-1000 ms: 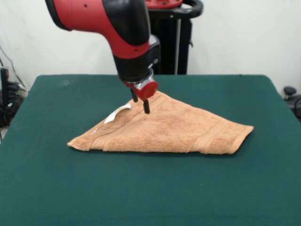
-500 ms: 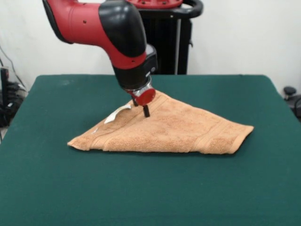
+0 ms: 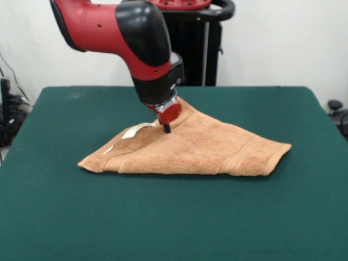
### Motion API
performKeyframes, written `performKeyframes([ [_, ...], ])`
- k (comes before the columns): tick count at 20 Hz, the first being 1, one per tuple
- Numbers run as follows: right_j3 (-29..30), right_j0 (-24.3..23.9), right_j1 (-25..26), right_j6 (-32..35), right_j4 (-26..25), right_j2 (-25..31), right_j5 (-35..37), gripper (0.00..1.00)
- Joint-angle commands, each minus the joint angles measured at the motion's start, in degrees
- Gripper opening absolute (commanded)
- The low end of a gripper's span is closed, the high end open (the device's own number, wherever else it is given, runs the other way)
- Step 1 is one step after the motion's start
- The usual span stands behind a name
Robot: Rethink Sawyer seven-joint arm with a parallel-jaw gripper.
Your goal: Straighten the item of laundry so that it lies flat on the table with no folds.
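Front view. A light orange-tan terry towel [image 3: 201,149] lies near the middle of the dark green desk [image 3: 174,217], folded over itself into a roughly triangular shape. Its long folded edge runs along the near side, from a pointed corner at the left to a blunter corner at the right; its peak is at the far side, beneath the arm. Woven band stripes run parallel to the right-hand and far-left edges. A small white tag [image 3: 135,130] projects from the far-left slope of the towel; no writing can be read on it, and no brand or label is legible anywhere in the scene.

The red and black arm [image 3: 130,38] descends from the upper left, ending in a red disc above the claw [image 3: 166,128]. The dark tips of the claw touch the towel's upper layer close to its peak, just right of the tag, and the cloth rises slightly toward them. Whether the tips are pinching the cloth or merely pressed into it cannot be told.
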Motion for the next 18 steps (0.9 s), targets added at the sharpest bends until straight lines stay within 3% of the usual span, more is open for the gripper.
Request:
performKeyframes([
  [1, 1.4, 1.0, 8.4, -0.1, -4.9, 2.0, -8.7, 0.00],
  [8, 2.6, 2.1, 7.1, 2.5, -2.9, 1.2, -6.4, 0.00],
  [13, 9.5, 0.0, 4.1, 1.2, 1.3, 5.4, 3.9, 0.00],
  [18, 15.7, -0.7, 3.0, 2.7, 4.4, 9.4, 5.2, 0.00],
])
